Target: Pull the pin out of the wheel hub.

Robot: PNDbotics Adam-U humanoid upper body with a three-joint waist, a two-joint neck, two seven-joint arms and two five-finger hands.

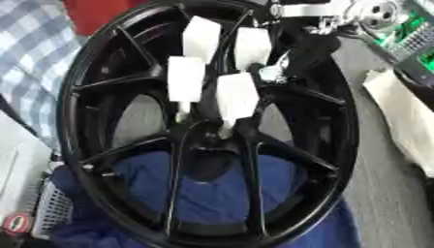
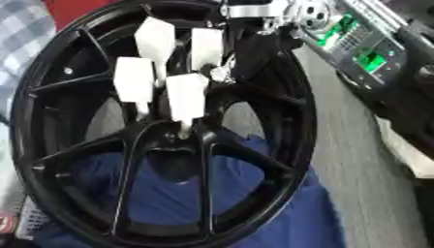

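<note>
- The pin [image 1: 227,127] is one of the white blocks on pale stubs at the centre of the wheel hub [image 1: 212,140]; its lower end is hidden.
- The right hand [image 2: 246,51] reaches in from the upper right, and its dark and metal fingers [image 1: 237,95] are at the upper right white block. The fingertips appear close to that block, but whether finger and thumb pinch it cannot be told.
- Handling judgement: the pin looks small, stiff and light, probably smooth-sided, so it may slip. Take hold of the white head and draw it straight along its own axis, without tilting.
- The wheel [image 2: 34,145] is black, rigid and likely heavy; it should stay put during extraction.
- A blue cloth [image 1: 212,193] lies beneath the spokes.
- Checked fabric [image 1: 34,53] lies at the wheel's left, grey flooring [image 2: 364,184] at its right.
- The left hand is not visible.
</note>
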